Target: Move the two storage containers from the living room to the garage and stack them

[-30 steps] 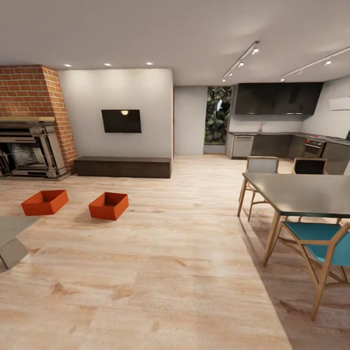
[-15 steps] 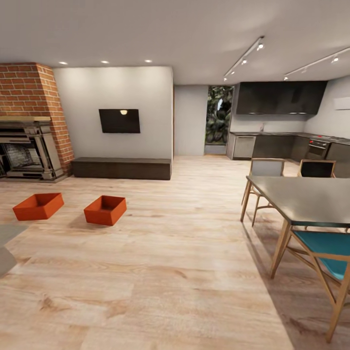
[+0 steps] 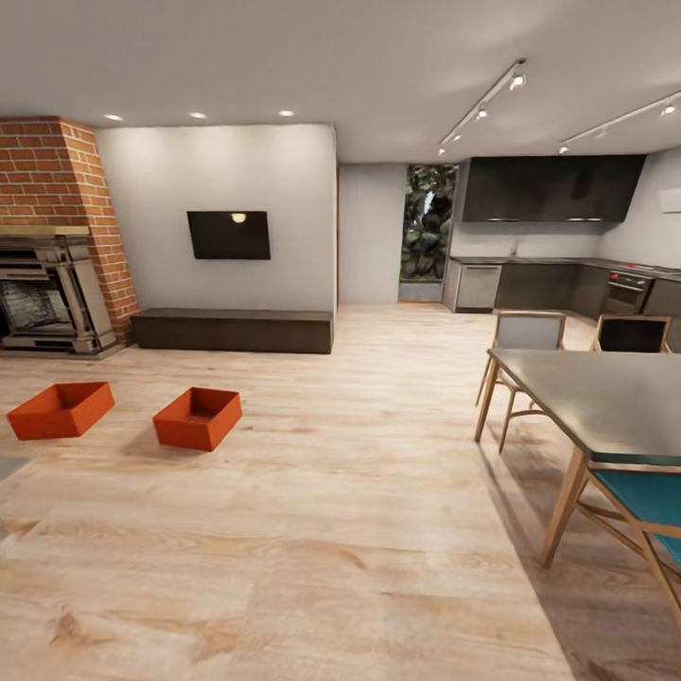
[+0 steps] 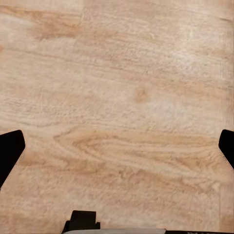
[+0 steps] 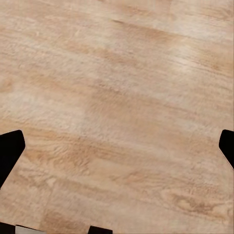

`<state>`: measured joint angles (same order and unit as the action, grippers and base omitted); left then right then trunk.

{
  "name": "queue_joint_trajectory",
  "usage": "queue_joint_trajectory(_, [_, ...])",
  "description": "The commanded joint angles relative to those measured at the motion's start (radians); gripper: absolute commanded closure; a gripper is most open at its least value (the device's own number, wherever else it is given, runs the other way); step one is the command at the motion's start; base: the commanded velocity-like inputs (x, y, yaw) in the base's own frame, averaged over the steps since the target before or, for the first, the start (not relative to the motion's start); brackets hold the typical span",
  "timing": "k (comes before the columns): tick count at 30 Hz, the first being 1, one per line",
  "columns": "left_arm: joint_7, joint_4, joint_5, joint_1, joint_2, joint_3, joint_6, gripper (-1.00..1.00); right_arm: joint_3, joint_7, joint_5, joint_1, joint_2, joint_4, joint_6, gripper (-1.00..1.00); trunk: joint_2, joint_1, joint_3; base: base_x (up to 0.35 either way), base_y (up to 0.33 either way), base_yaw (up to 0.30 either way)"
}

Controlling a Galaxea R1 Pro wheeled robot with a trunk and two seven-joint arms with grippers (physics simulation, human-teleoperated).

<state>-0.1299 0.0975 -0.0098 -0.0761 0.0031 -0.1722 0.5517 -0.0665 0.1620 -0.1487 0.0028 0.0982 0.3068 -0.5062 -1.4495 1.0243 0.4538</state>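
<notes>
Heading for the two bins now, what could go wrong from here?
The two storage containers sit low on the wood floor, so reaching down may be awkward. They lie near each other, so grabbing one might nudge the other. The dining table and chairs crowd the right for turns.

Black-tipped left gripper (image 4: 117, 146) & black-tipped right gripper (image 5: 117, 146) are held w/ fingers spread wide, nothing gripped.

Two orange-red storage containers, open-topped and upright, sit apart on the living room's light wood plank floor: one (image 3: 61, 410) nearer the brick fireplace, the other (image 3: 198, 418) beside it.
</notes>
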Motion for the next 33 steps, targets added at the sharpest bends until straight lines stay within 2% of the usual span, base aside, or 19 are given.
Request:
queue_joint_trajectory(1, [-0.008, -0.001, -0.001, -0.001, 0.0, -0.008, 0.002, -1.0, -0.007, 0.004, -0.009, 0.0, -0.001, 0.002, -0.002, -1.0, 0.0, 0.001, 0.001, 0.326, 0.0, 0.0])
queue_joint_trajectory(33, [-0.008, -0.001, -0.001, -0.001, 0.0, -0.008, 0.002, -1.0, -0.008, 0.004, -0.009, 0.0, 0.0, 0.002, -0.002, -1.0, 0.0, 0.001, 0.001, 0.326, 0.0, 0.0])
